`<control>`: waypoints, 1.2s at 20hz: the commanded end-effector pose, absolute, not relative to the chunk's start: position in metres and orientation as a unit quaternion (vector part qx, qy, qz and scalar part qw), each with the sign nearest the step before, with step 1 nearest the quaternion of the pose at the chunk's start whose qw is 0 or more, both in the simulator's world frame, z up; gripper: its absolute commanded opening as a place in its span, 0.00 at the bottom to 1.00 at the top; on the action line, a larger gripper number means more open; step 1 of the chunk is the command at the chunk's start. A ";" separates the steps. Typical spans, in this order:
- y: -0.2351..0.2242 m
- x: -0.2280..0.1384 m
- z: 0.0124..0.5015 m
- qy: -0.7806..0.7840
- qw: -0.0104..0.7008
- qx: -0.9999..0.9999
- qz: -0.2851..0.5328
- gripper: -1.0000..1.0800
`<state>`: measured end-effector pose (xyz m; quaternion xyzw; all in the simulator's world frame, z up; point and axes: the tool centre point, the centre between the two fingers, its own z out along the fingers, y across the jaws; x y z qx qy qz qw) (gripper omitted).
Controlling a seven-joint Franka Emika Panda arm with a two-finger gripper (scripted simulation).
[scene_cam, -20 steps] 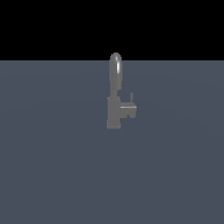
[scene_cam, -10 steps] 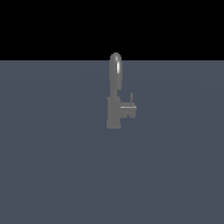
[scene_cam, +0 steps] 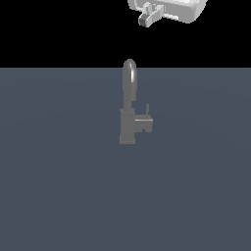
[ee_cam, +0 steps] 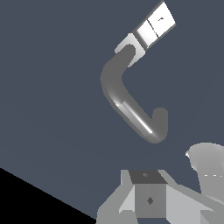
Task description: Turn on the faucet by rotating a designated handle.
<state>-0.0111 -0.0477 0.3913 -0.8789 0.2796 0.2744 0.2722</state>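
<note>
The grey faucet (scene_cam: 128,125) stands upright on the dark floor in the middle of the exterior view, its arched spout (scene_cam: 129,81) rising above the blocky body. The handle (scene_cam: 147,111), a thin short lever, points up from a stub (scene_cam: 145,120) on the body's side toward the exterior view's right. My gripper (scene_cam: 146,19) hangs high above the faucet, slightly toward that same side, cut off by the frame's top edge and touching nothing. The wrist view looks down on the curved spout (ee_cam: 129,107) and the pale body top (ee_cam: 130,47). How the jaws stand is unclear.
A flat grey-blue floor (scene_cam: 59,186) spreads around the faucet on every side. A black background fills the space above it. Part of the gripper's own body (ee_cam: 149,199) fills the near edge of the wrist view.
The gripper has come into the top of the exterior view, where none showed before. The faucet and its handle have not moved.
</note>
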 end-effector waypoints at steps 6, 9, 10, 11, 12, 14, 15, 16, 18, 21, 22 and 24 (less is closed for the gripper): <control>-0.061 0.021 0.353 0.326 0.321 -0.827 0.327 0.00; -0.066 0.033 0.335 0.344 0.341 -0.802 0.349 0.00; -0.068 0.037 0.329 0.351 0.348 -0.793 0.356 0.00; -0.069 0.040 0.323 0.357 0.354 -0.784 0.363 0.00; -0.071 0.044 0.316 0.363 0.361 -0.775 0.370 0.00; -0.074 0.051 0.302 0.376 0.375 -0.755 0.385 0.00; -0.075 0.054 0.295 0.382 0.381 -0.745 0.392 0.00; -0.077 0.057 0.288 0.389 0.388 -0.734 0.400 0.00; -0.079 0.064 0.272 0.402 0.402 -0.710 0.415 0.00; -0.083 0.072 0.248 0.421 0.422 -0.674 0.437 0.00; -0.083 0.074 0.239 0.427 0.428 -0.661 0.444 0.00; -0.084 0.078 0.223 0.439 0.440 -0.636 0.457 0.00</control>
